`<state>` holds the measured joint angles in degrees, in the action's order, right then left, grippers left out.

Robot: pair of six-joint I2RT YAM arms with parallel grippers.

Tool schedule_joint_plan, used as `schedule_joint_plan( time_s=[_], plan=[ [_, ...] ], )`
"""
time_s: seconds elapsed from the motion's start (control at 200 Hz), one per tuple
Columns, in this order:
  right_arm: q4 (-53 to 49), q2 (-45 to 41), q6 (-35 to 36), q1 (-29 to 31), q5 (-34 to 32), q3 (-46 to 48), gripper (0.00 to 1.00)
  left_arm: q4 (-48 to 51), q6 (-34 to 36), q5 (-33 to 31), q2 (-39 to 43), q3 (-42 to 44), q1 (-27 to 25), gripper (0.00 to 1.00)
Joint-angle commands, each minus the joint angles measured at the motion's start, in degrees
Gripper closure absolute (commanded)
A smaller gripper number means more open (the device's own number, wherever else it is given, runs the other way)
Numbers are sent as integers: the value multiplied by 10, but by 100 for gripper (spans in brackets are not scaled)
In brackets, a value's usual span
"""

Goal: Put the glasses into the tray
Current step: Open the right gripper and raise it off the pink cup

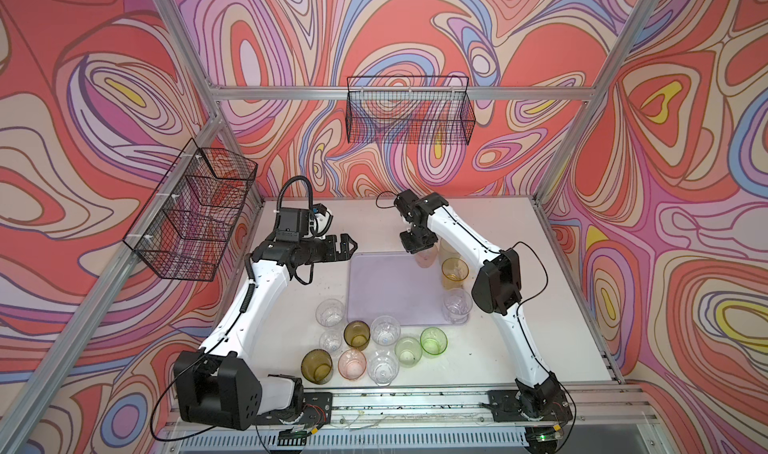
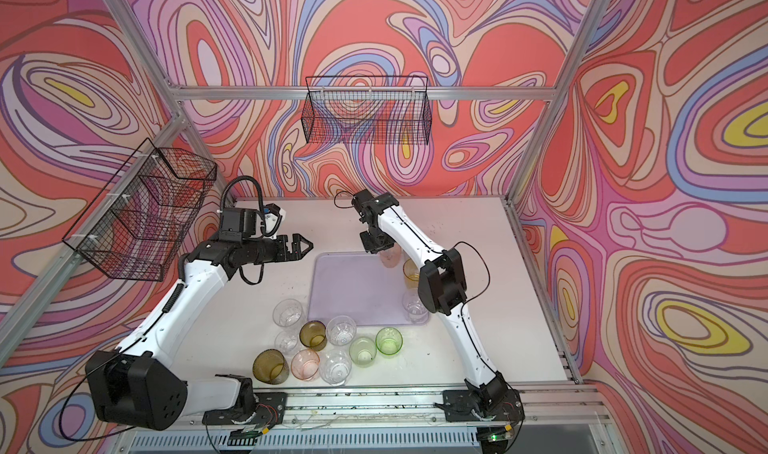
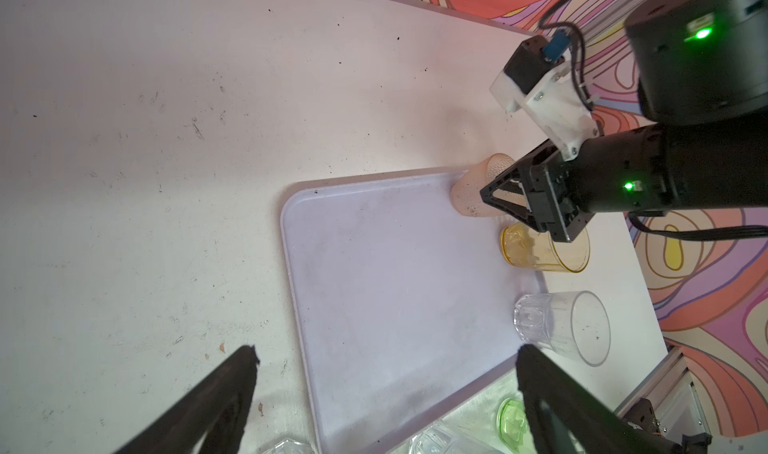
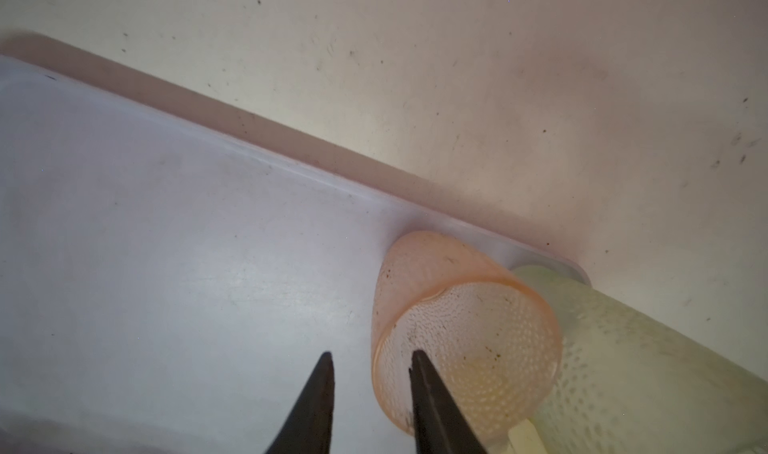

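Note:
The lilac tray (image 1: pixel 390 289) (image 2: pixel 353 289) (image 3: pixel 395 306) lies mid-table. A pink dotted glass (image 1: pixel 424 258) (image 3: pixel 469 190) (image 4: pixel 465 335) stands in its far right corner beside a tall pale yellow-green glass (image 4: pixel 623 368). My right gripper (image 1: pixel 419 249) (image 4: pixel 372 354) is open over the pink glass, one finger inside the rim and one outside with a gap. A yellow glass (image 1: pixel 454 273) and a clear glass (image 1: pixel 456 306) stand along the tray's right edge. Several glasses (image 1: pixel 356 334) cluster on the table in front of the tray. My left gripper (image 1: pixel 353 246) (image 3: pixel 386 350) hovers wide open and empty left of the tray.
Black wire baskets hang on the back wall (image 1: pixel 409 111) and the left wall (image 1: pixel 195 210). The right forearm (image 1: pixel 496 281) reaches over the tray's right edge. An aluminium rail (image 1: pixel 415 406) runs along the table's front.

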<state>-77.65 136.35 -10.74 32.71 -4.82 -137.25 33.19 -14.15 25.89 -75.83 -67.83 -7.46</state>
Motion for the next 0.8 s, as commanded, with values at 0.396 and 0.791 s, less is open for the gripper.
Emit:
schedule_joint_plan(
  time_s=[0.396,0.791],
  plan=[
    [51,-143,-7,29,26,102,63,6,4,6,-3,0,3,0],
    [71,-266,-17,83,0,236,61,10,11,25,0,-4,3,0]
  ],
)
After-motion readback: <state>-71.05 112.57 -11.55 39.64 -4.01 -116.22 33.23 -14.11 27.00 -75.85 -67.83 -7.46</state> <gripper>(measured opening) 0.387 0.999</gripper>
